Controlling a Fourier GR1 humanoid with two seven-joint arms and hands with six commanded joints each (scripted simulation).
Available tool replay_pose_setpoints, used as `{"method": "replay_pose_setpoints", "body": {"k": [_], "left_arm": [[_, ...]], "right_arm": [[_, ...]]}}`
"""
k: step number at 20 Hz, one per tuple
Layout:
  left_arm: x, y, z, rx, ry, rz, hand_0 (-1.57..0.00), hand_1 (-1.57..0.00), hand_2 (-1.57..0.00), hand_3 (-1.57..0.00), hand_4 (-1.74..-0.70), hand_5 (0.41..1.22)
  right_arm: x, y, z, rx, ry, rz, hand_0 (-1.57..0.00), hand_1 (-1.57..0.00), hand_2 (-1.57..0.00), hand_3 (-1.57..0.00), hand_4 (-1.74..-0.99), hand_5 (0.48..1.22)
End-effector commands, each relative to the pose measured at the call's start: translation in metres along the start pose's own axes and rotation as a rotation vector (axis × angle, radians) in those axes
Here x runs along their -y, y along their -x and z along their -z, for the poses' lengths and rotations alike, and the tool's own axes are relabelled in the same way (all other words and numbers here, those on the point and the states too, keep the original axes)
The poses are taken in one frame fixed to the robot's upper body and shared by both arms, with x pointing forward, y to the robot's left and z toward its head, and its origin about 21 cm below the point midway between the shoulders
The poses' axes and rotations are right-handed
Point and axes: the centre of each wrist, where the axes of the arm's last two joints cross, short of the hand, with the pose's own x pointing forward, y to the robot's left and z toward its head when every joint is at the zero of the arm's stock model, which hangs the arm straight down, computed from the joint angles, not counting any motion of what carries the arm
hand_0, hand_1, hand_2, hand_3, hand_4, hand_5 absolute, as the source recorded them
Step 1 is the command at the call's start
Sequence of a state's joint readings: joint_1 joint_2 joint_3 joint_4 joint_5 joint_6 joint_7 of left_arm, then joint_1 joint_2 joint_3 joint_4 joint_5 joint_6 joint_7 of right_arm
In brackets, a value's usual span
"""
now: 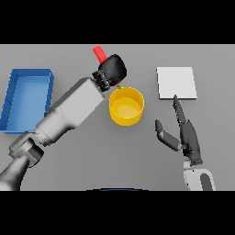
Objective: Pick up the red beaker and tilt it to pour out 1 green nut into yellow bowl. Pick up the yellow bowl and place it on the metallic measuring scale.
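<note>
Here, the red beaker point(98, 53) sits in my left robot hand point(113, 69), fingers curled round it, its body tipped over the far rim of the yellow bowl point(126, 107) near the middle of the tabletop point(137, 156). A speck of green, likely the green nut point(119, 86), shows at the bowl's far rim, just under my hand. Pouring well, I judge, means easing the tilt slowly and righting the beaker once one nut drops, keeping the mouth over the bowl. My right robot hand point(186, 135) rests open toward the near right edge, below the metallic measuring scale point(176, 82) on the right side. A blue bin point(11, 98) lies along the left edge.
</note>
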State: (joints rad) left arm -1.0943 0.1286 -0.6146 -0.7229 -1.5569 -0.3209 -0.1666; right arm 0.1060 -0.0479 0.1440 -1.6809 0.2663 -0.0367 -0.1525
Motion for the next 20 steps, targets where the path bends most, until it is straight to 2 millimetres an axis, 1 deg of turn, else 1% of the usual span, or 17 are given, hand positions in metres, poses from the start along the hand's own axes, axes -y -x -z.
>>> {"method": "replay_pose_setpoints", "body": {"k": [1, 2, 3, 5, 6, 7, 9, 11, 13, 14, 15, 16, 17, 18, 19, 20], "left_arm": [[-0.001, -0.002, 0.001, 0.004, -0.009, 0.015, -1.57, -1.57, -1.57, -1.57, -1.73, 1.221], [0.000, -0.003, 0.000, 0.000, -0.014, 0.036, -1.57, -1.57, -1.57, -1.57, -1.73, 1.221], [0.000, -0.010, 0.002, -0.005, -0.021, 0.063, -1.57, -1.57, -1.57, -1.57, -1.74, 1.221], [0.000, -0.019, 0.003, 0.007, -0.032, 0.137, -1.57, -1.57, -1.57, -1.57, -1.74, 1.221], [-0.002, -0.019, 0.003, 0.013, -0.037, 0.165, -1.57, -1.57, -1.57, -1.57, -1.74, 1.221], [-0.006, -0.022, 0.004, 0.021, -0.028, 0.198, -1.57, -1.57, -1.57, -1.57, -1.74, 1.221], [-0.011, -0.023, 0.006, 0.035, -0.009, 0.269, -1.57, -1.57, -1.57, -1.57, -1.73, 1.221], [-0.018, -0.022, 0.009, 0.038, 0.000, 0.354, -1.57, -1.57, -1.57, -1.57, -1.73, 1.221], [-0.024, -0.027, 0.013, 0.052, 0.034, 0.438, -1.57, -1.57, -1.57, -1.57, -1.73, 1.221], [-0.026, -0.026, 0.013, 0.049, 0.041, 0.473, -1.57, -1.57, -1.57, -1.57, -1.73, 1.221], [-0.032, -0.030, 0.014, 0.053, 0.043, 0.490, -1.57, -1.57, -1.57, -1.57, -1.73, 1.221], [-0.035, -0.031, 0.014, 0.050, 0.041, 0.493, -1.57, -1.57, -1.57, -1.57, -1.73, 1.221], [-0.038, -0.027, 0.015, 0.053, 0.040, 0.514, -1.57, -1.57, -1.57, -1.57, -1.73, 1.221], [-0.045, -0.028, 0.015, 0.055, 0.048, 0.519, -1.57, -1.57, -1.57, -1.57, -1.73, 1.221], [-0.047, -0.016, 0.013, 0.062, 0.021, 0.519, -1.57, -1.57, -1.57, -1.57, -1.73, 1.221], [-0.050, -0.005, 0.012, 0.046, 0.002, 0.489, -1.57, -1.57, -1.57, -1.57, -1.73, 1.221]], "right_arm": [[0.001, -0.001, -0.001, 0.004, 0.001, 0.018, 0.00, 0.00, 0.00, 0.00, -1.056, 0.693], [0.002, -0.002, 0.002, 0.011, 0.000, 0.023, 0.00, 0.00, 0.00, 0.00, -1.063, 0.699], [0.005, -0.001, 0.001, 0.012, 0.008, 0.014, 0.00, 0.00, 0.00, 0.00, -1.058, 0.700], [0.001, -0.001, -0.001, 0.007, 0.005, 0.008, 0.00, 0.00, 0.00, 0.00, -1.055, 0.691], [0.000, -0.001, 0.000, 0.005, 0.012, 0.002, 0.00, 0.00, 0.00, 0.00, -1.065, 0.684], [-0.003, -0.002, 0.000, -0.005, 0.017, -0.014, 0.00, 0.00, 0.00, 0.00, -1.076, 0.678], [-0.003, -0.004, 0.002, 0.023, 0.023, -0.016, 0.00, 0.00, 0.00, 0.00, -1.082, 0.677], [0.000, 0.001, 0.002, 0.005, 0.026, -0.017, 0.00, 0.00, 0.00, 0.00, -1.073, 0.675], [0.000, 0.001, 0.001, 0.011, 0.028, -0.024, 0.00, 0.00, 0.00, 0.00, -1.061, 0.671], [-0.002, 0.000, 0.002, 0.011, 0.029, -0.032, 0.00, 0.00, 0.00, 0.00, -1.059, 0.672], [-0.003, -0.003, 0.003, 0.032, 0.025, -0.015, 0.00, 0.00, 0.00, 0.00, -1.051, 0.677], [-0.001, -0.001, 0.001, 0.028, 0.030, -0.017, 0.00, 0.00, 0.00, 0.00, -1.047, 0.681], [-0.002, -0.003, 0.002, 0.025, 0.028, -0.025, 0.00, 0.00, 0.00, 0.00, -1.041, 0.683], [-0.002, -0.003, 0.003, 0.014, 0.025, -0.021, 0.00, 0.00, 0.00, 0.00, -1.035, 0.685], [-0.002, -0.004, 0.004, 0.018, 0.020, -0.025, 0.00, 0.00, 0.00, 0.00, -1.027, 0.686], [-0.003, -0.004, 0.004, 0.021, 0.029, -0.025, 0.00, 0.00, 0.00, 0.00, -1.035, 0.684]]}}
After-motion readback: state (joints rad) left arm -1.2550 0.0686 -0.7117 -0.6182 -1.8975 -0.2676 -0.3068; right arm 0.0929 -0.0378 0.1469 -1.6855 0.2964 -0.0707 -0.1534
